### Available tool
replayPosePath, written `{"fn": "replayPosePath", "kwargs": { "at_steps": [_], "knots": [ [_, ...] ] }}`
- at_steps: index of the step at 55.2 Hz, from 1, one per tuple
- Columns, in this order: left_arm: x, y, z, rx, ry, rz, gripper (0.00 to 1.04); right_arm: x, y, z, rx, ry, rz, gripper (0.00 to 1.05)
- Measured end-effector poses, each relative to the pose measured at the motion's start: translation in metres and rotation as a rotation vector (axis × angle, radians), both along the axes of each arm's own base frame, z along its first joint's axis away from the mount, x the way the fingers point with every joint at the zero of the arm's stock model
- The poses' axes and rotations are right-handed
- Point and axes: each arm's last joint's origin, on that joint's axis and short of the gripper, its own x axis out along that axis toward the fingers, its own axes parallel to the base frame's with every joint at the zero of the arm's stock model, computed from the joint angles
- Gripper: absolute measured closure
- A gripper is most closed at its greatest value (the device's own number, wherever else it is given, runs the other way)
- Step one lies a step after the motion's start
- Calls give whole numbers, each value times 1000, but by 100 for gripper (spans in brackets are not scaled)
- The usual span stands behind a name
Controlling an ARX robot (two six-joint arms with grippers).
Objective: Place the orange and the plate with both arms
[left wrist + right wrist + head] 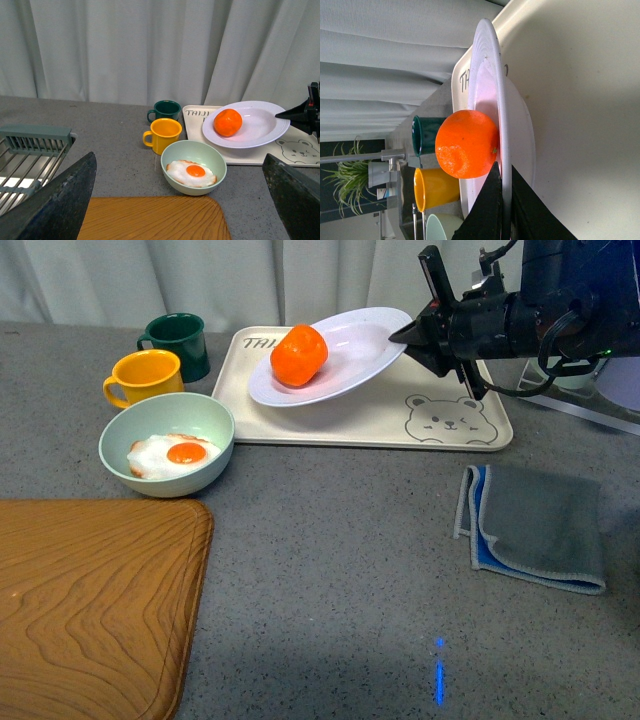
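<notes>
The orange (298, 353) lies in the white plate (350, 360), which is tilted with its right side lifted above the cream bear tray (455, 430). My right gripper (412, 337) is shut on the plate's right rim. In the right wrist view its black fingers (487, 210) pinch the ridged rim (495, 75) with the orange (466, 144) away from them. In the left wrist view the plate (255, 130) and orange (227, 122) are far off to the right. My left gripper (180, 200) is open and empty, over the wooden board (150, 220), out of the front view.
A pale green bowl (205, 415) with a fried egg (178, 453) stands left of the tray. A yellow mug (145, 377) and dark green mug (178, 343) stand behind it. A wooden board (90, 600) fills the front left. A grey cloth (540, 525) lies right. A dish rack (30, 150) shows.
</notes>
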Motion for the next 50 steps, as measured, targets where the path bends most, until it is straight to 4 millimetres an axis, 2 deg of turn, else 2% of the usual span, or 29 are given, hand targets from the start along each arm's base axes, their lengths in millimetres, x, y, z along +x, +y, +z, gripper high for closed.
{"fn": "replayPosePath", "kwargs": {
  "at_steps": [7, 21, 24, 31, 38, 41, 45, 50],
  "knots": [
    [0, 0, 0, 0, 0, 0, 7, -1, -2, -4, -25, 9, -3, 103],
    [0, 0, 0, 0, 0, 0, 7, -22, -16, -24, -124, 31, 7, 65],
    [0, 0, 0, 0, 0, 0, 7, -28, -21, -25, -164, 30, 16, 55],
    [0, 0, 0, 0, 0, 0, 7, -40, -30, -10, -240, -22, 18, 35],
    [0, 0, 0, 0, 0, 0, 7, -64, -39, 31, -441, -170, 28, 9],
    [0, 0, 0, 0, 0, 0, 7, -82, -42, 53, -551, -257, 39, 10],
    [0, 0, 0, 0, 0, 0, 7, -96, -43, 65, -635, -362, 5, 11],
    [0, 0, 0, 0, 0, -1, 7, -121, -48, 76, -880, -634, -268, 26]
  ]
}}
